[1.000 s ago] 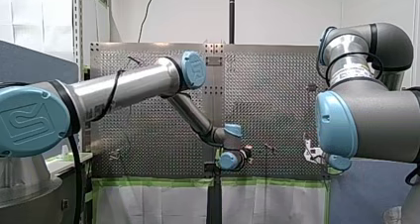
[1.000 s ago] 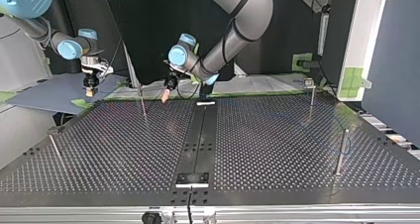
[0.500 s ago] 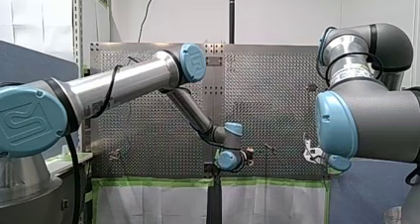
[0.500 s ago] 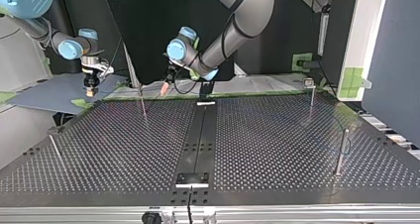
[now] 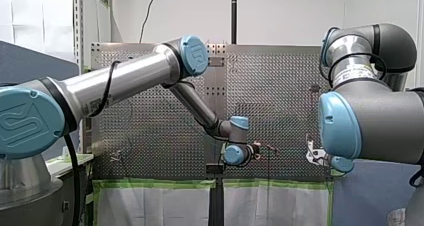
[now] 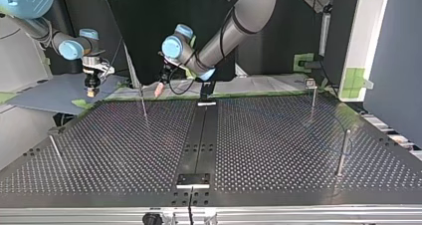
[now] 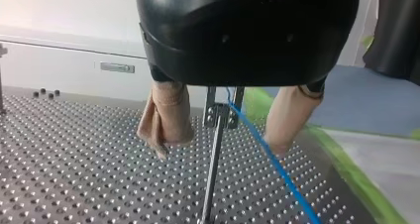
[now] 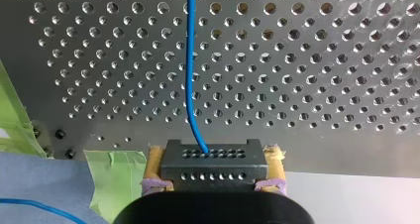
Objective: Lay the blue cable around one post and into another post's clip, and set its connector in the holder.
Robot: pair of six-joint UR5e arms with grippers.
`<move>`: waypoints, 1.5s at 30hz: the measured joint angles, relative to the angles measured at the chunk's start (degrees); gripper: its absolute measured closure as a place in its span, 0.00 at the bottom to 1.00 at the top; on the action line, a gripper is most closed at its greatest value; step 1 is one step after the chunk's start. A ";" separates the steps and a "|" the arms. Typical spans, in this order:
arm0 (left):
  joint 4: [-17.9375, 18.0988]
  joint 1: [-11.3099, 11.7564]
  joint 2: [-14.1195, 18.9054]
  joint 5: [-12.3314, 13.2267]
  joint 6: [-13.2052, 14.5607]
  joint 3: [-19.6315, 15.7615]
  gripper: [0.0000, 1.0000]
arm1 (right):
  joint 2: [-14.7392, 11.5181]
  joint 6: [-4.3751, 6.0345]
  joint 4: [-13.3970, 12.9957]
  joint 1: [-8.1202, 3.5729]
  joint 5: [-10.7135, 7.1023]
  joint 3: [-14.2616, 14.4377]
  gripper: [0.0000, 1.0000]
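In the right wrist view my right gripper (image 8: 214, 155) is shut on a black connector block (image 8: 213, 173), yellow pads pressed to its two sides. The blue cable (image 8: 190, 60) leaves the block and runs ahead over the perforated table. In the left wrist view my left gripper (image 7: 219, 150) is open, its beige fingers (image 7: 166, 120) on either side of a thin post with a clip (image 7: 220, 112). The cable (image 7: 277, 167) passes through that clip and slants down beside the post. In the top view my left gripper (image 6: 159, 89) hangs just by this post (image 6: 143, 101), and my right gripper (image 6: 91, 89) is further left.
More thin posts stand on the table at the top view's left (image 6: 54, 146), back right (image 6: 313, 93) and right (image 6: 342, 153). A black plate (image 6: 194, 179) sits on the centre strip near the front edge. Green tape (image 8: 116, 177) and a blue sheet (image 6: 50, 98) border the table.
My left gripper has moved toward the top view's left and slightly up, closer to the clip post. My right arm has stayed still with the connector.
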 joint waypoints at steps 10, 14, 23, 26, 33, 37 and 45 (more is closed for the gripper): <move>0.66 0.02 1.28 -0.01 -0.46 -2.86 0.02 | 0.06 0.61 -0.14 0.01 0.00 0.01 1.00; 0.26 -0.14 1.57 0.00 -0.31 -2.69 0.02 | 0.09 0.85 -0.13 0.00 0.00 0.00 1.00; -0.28 -0.29 1.79 -0.13 -0.17 -2.42 0.02 | 0.10 0.91 0.10 0.04 0.00 0.02 1.00; -0.34 -0.24 1.81 -0.16 -0.09 -2.39 0.02 | 0.10 0.91 0.11 0.07 0.00 0.02 1.00; -0.56 -0.11 1.84 -0.16 -0.01 -1.92 0.02 | 0.10 0.91 0.11 0.07 0.00 0.02 1.00; -0.80 -0.22 1.84 -0.15 0.27 -1.40 0.02 | 0.10 0.91 0.07 0.07 0.00 0.01 1.00; -1.56 -0.30 1.82 -0.18 0.43 -0.61 0.02 | 0.12 0.91 -0.04 0.07 0.00 0.00 1.00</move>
